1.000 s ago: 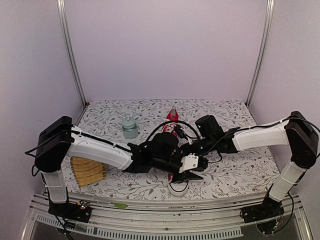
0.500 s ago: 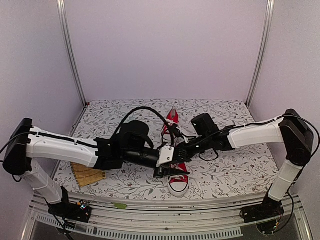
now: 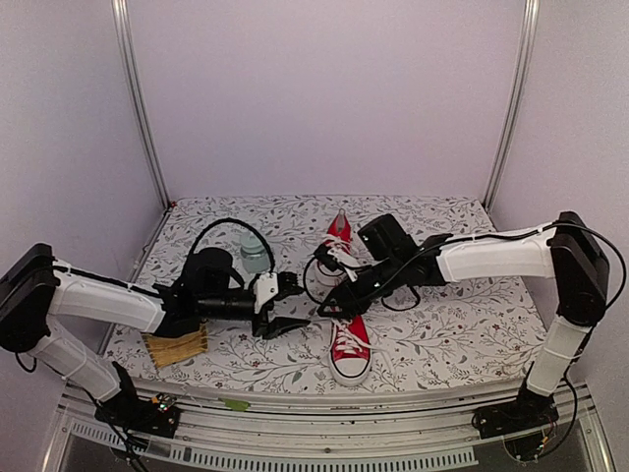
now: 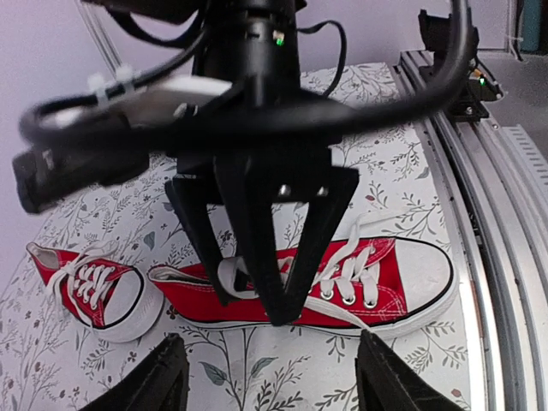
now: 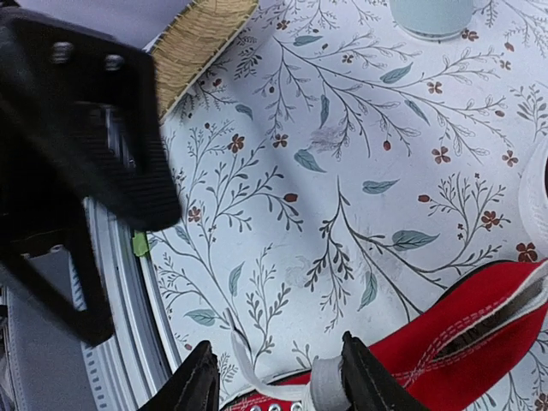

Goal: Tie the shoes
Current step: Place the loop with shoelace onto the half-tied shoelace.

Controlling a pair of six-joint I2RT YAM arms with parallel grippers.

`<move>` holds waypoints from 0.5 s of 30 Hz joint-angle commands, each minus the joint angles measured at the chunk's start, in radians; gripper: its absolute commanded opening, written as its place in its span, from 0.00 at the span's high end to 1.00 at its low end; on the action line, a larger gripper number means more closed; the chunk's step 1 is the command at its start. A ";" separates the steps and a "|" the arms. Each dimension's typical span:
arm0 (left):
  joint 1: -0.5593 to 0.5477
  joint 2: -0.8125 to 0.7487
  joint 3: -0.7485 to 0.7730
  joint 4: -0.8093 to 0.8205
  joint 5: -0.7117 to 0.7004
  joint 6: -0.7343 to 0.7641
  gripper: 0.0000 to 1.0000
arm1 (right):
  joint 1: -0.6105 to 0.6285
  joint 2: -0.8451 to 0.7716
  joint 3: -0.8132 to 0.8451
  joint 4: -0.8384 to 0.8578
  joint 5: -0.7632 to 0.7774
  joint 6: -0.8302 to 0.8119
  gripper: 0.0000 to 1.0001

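Note:
The shoes are two small red sneakers with white laces and white toe caps. The near shoe (image 3: 351, 350) points at the table's front edge, and the far shoe (image 3: 337, 238) lies behind it. My right gripper (image 3: 332, 298) hangs open over the near shoe's (image 4: 390, 274) heel end. In the right wrist view a loose white lace (image 5: 247, 366) lies between its fingers, by the red canvas (image 5: 467, 338). My left gripper (image 3: 288, 307) is open and holds nothing, left of the near shoe. Its fingertips (image 4: 163, 372) frame bare cloth beside that shoe.
A pale bottle (image 3: 255, 251) stands behind the left arm. A bamboo mat (image 3: 175, 344) lies at the front left, partly under that arm. The table's metal front rail (image 3: 324, 423) runs along the near edge. Grey walls close in the back and sides.
My left gripper has pulled back to the left, away from the near shoe, and opened wider. The right gripper was shut and now stands open, with the lace loose.

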 commanded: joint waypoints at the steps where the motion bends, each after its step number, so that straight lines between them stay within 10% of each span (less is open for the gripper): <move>1: 0.040 0.092 0.031 0.108 0.016 -0.017 0.29 | -0.076 -0.143 -0.004 -0.084 -0.081 -0.047 0.51; 6: 0.044 0.228 0.123 0.047 0.112 0.089 0.26 | -0.182 -0.168 -0.104 -0.081 -0.132 -0.015 0.67; 15: 0.045 0.374 0.270 -0.045 0.170 0.213 0.27 | -0.207 -0.034 -0.115 -0.049 -0.247 -0.036 0.66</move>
